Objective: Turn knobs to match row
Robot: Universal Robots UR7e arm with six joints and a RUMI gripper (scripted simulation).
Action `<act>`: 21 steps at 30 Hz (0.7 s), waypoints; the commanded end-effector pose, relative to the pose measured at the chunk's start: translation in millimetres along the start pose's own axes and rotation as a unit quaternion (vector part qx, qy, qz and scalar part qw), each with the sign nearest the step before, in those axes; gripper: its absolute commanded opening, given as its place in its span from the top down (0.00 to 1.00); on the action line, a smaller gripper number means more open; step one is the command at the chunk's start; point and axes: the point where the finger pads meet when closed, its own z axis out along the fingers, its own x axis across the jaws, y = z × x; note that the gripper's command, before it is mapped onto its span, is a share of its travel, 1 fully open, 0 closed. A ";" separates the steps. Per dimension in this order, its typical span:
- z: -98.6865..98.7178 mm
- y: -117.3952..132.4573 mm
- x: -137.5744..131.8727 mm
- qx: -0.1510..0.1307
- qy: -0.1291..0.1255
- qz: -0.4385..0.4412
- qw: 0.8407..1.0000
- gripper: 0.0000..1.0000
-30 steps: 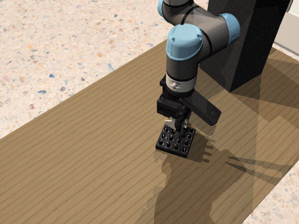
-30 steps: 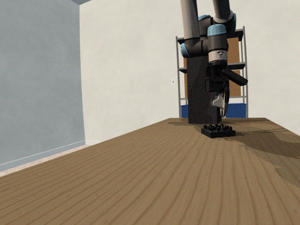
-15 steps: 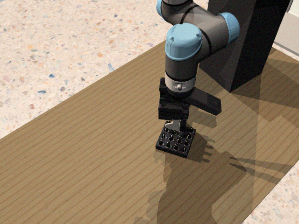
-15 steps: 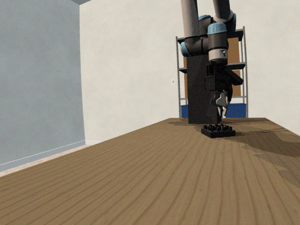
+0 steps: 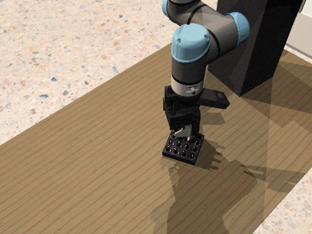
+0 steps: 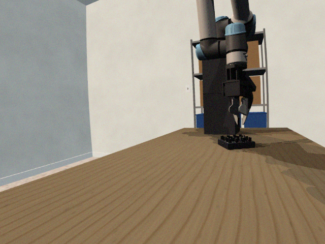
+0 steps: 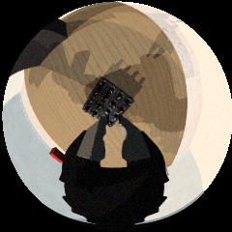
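Black plastic, by its look, the knob box sits flat on the tabletop, its knobs upward, presumably so that the arm can reach each from above. Over its far edge, toward 12 o'clock in the top view, hangs the gripper, pointing down and released: its fingers stand a little apart with nothing between them. That narrow gap probably suits small knobs packed closely, where a wider spread could nudge a neighbour. The exterior view shows the tips above the knobs, not touching. I cannot read the marks or the row letters, so how many C knobs match B is uncertain; the next move likely calls for lining up over one before lowering. Brown wood grain runs beneath, and shadows spread from the box toward 5 o'clock in the top view. The pedestal stands at 1 o'clock from the box there, with speckled floor out at 10. In the exterior view, a rack with blue bins stands behind the pedestal, and a blue-grey wall closes the room at 9 o'clock.
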 end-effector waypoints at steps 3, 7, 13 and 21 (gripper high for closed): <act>-2.4 1.9 -0.9 0.001 0.003 -0.083 0.997 0.89; -2.7 2.1 -1.0 0.001 0.003 -0.095 0.996 0.89; -3.1 2.5 -1.3 0.001 0.003 -0.109 0.994 0.89; -3.1 2.5 -1.3 0.001 0.003 -0.110 0.994 0.89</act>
